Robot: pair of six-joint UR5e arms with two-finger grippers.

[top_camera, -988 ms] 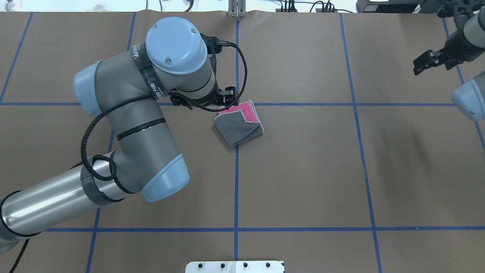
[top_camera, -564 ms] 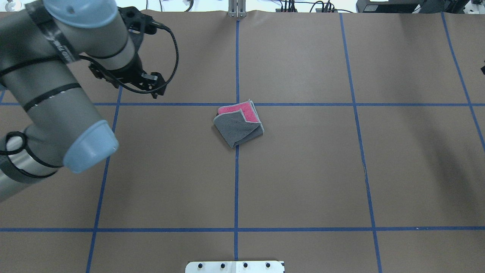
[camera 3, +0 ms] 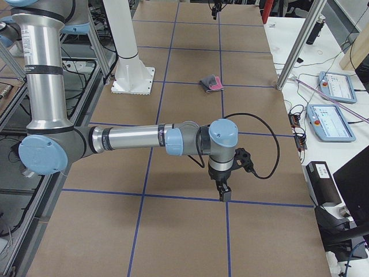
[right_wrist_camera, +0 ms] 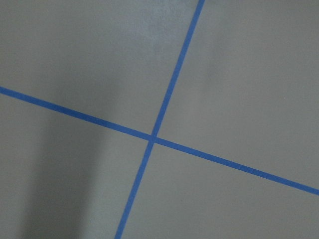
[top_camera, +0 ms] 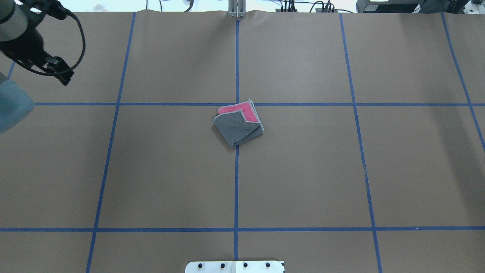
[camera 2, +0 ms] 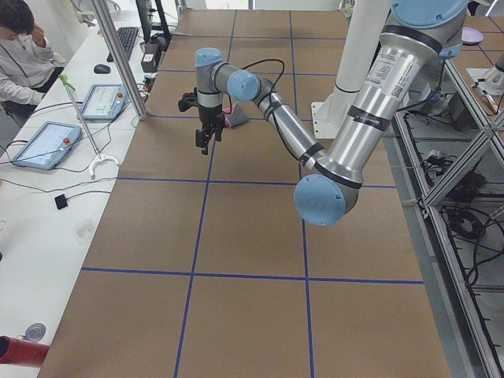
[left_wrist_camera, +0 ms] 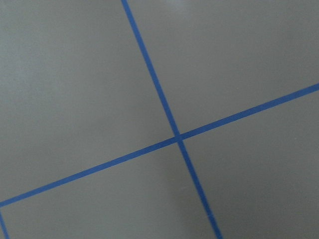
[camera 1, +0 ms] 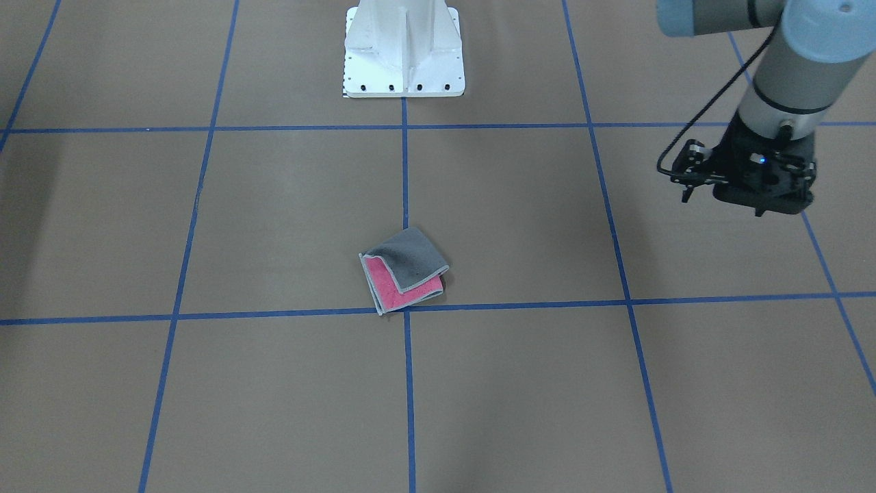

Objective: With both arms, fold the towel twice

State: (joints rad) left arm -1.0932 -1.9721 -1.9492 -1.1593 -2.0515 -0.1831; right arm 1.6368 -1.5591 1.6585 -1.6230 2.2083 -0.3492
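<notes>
Exterior right view, nearest first: right arm (camera 3: 132,138) stretched level over the table (camera 3: 184,242), wrist bent down, right claw (camera 3: 223,194) pointing straight at the brown top, just short of a blue tape line (camera 3: 173,197). Seen in this side view only — cannot tell how far open, but nothing in its grip. From its wrist camera, brown top and a crossing of two blue lines.

Farther along, at the middle of the table: towel (top_camera: 238,127), folded small, lying flat and turned cornerwise. Dark grey face on top, a pink band showing along its far side in the overhead exterior view, pale stitched edging round the layers. Sits at the crossing of the centre line and a cross line, astride the centre line, far corner touching the cross line. Well apart from both claws. White base (camera 1: 402,55) bolted down on the robot's side of it, also well apart.

Farthest, beyond the towel: left arm (camera 2: 354,118) reaching out to the left claw (camera 2: 205,142), hanging over the table near another tape crossing, fingers down. Black body plain enough in the front-facing view — the gap between the fingers not, though the claw is wide open. From its wrist camera, again brown top and two crossing blue lines.
</notes>
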